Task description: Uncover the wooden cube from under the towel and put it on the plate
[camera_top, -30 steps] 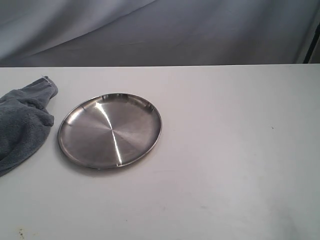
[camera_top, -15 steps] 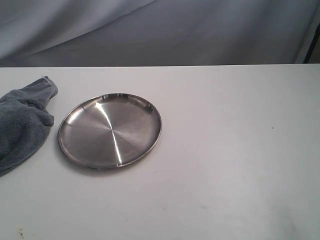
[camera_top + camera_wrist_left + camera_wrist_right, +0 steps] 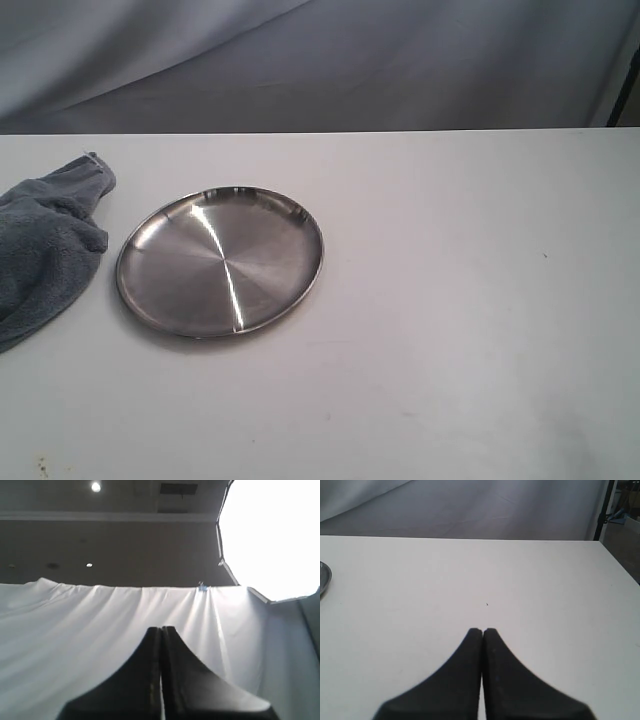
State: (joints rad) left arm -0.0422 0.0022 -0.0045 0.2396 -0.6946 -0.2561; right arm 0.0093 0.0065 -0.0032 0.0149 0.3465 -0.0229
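The dark grey-blue towel (image 3: 45,245) lies bunched at the table's left edge in the exterior view, partly cut off by the frame. The wooden cube is hidden. Just right of the towel sits the round steel plate (image 3: 220,260), with nothing on it; a sliver of its rim (image 3: 323,577) shows in the right wrist view. Neither arm appears in the exterior view. My left gripper (image 3: 161,628) is shut on nothing and points up at a white curtain, away from the table. My right gripper (image 3: 482,629) is shut on nothing, pointing forward across the table from its near side.
The white table (image 3: 450,300) stretches to the right of the plate, its far edge (image 3: 400,131) against a grey curtain (image 3: 350,60). A bright softbox lamp (image 3: 270,535) and ceiling lights show in the left wrist view. The table's right edge (image 3: 615,565) lies near a dark stand.
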